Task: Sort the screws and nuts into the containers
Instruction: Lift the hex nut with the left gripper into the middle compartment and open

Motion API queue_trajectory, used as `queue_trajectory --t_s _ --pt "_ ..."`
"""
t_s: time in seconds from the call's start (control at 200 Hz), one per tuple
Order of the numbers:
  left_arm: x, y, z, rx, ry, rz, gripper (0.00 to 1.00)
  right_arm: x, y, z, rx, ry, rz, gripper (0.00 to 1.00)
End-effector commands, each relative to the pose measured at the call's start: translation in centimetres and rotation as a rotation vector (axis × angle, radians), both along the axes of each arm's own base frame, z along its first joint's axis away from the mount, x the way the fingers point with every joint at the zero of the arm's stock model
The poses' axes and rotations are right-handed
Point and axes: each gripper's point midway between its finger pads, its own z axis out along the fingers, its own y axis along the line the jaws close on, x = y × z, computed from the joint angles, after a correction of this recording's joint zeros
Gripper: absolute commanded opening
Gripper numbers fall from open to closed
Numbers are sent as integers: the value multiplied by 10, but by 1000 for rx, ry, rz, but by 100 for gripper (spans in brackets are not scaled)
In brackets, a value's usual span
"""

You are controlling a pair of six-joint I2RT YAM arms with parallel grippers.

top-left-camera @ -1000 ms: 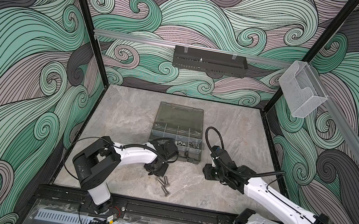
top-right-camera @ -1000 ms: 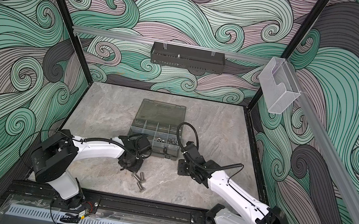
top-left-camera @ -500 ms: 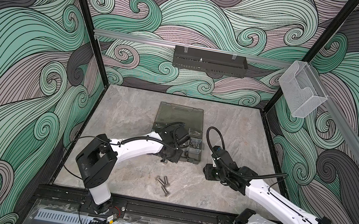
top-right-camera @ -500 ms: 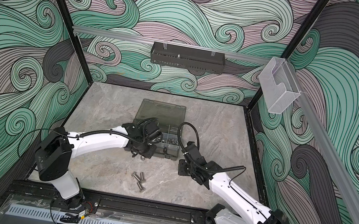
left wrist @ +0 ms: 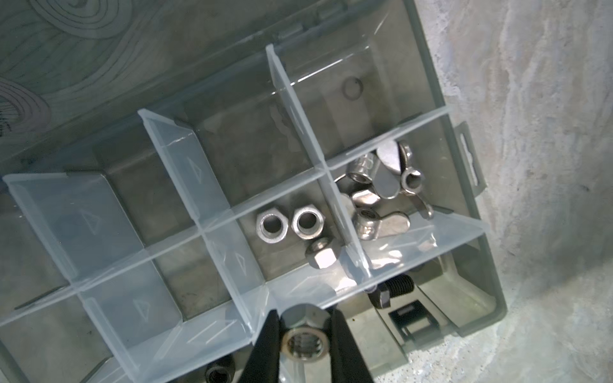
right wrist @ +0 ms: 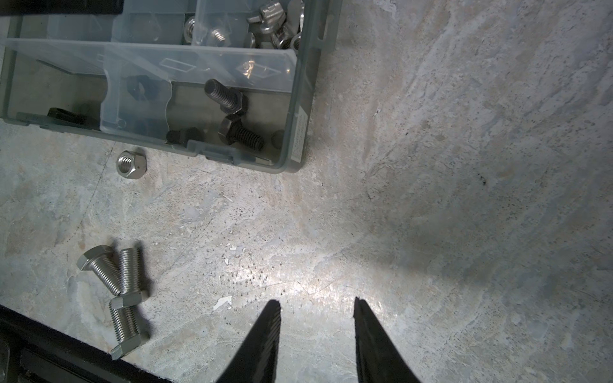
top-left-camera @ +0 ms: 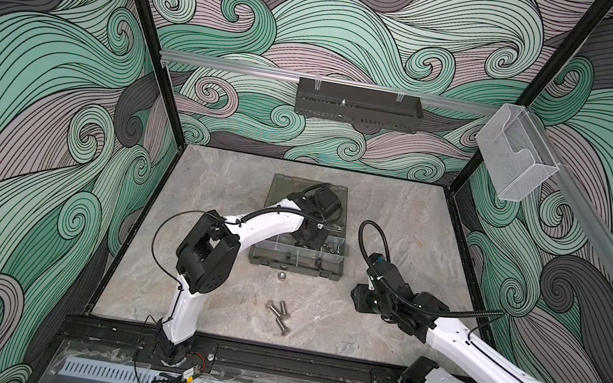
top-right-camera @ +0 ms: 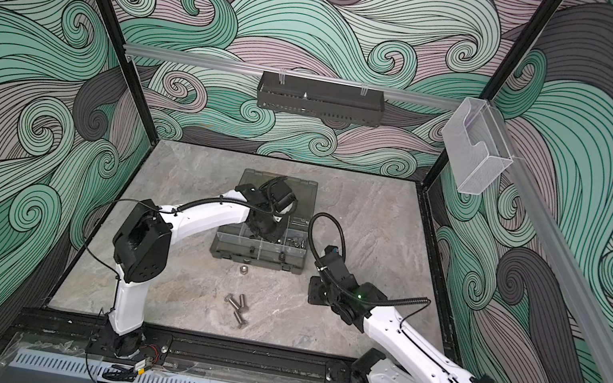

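- The left arm has swung from the tabletop (top-left-camera: 399, 208) beside the loose screws to over the organiser case (top-left-camera: 296, 269); the right arm has stayed where it was
- left fingers (left wrist: 265, 345) are narrow, clamped on a silver nut (left wrist: 305, 338), one finger on each side; in the left wrist view the nut hangs above the case's clear dividers, near the compartment with three more silver nuts (left wrist: 292, 228)
- the next compartment along holds wing nuts (left wrist: 388, 185); black screws (right wrist: 232, 112) lie in a front corner compartment
- right fingers (right wrist: 262, 345) stand moderately parted with nothing between them, over bare tabletop to the right of the case and well apart from the screws
- a loose nut (top-left-camera: 281, 276) lies on the tabletop just in front of the case; three silver screws (top-left-camera: 278, 314) lie together nearer the front edge, touching one another
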Motion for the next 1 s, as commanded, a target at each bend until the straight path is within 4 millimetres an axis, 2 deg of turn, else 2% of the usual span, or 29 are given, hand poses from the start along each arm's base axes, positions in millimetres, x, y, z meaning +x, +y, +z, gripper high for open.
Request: queue_trajectory --t_s 0.0,0.165,0.325,0.846,0.996 --pt "3 2 1 14 24 -14 20 -3 -8 -4 -21 5 -27 39" --pt "8 2 -4 16 31 -13 21 -4 -11 -3 -23 4 -32 39" --pt "9 5 -7 22 37 -6 28 -6 -13 -3 -23 2 -37 39" --pt "6 4 2 -14 30 3 32 -7 -12 -2 -23 8 -31 39" --pt "1 9 4 -20 27 15 32 -6 -11 -1 -25 7 -25 39"
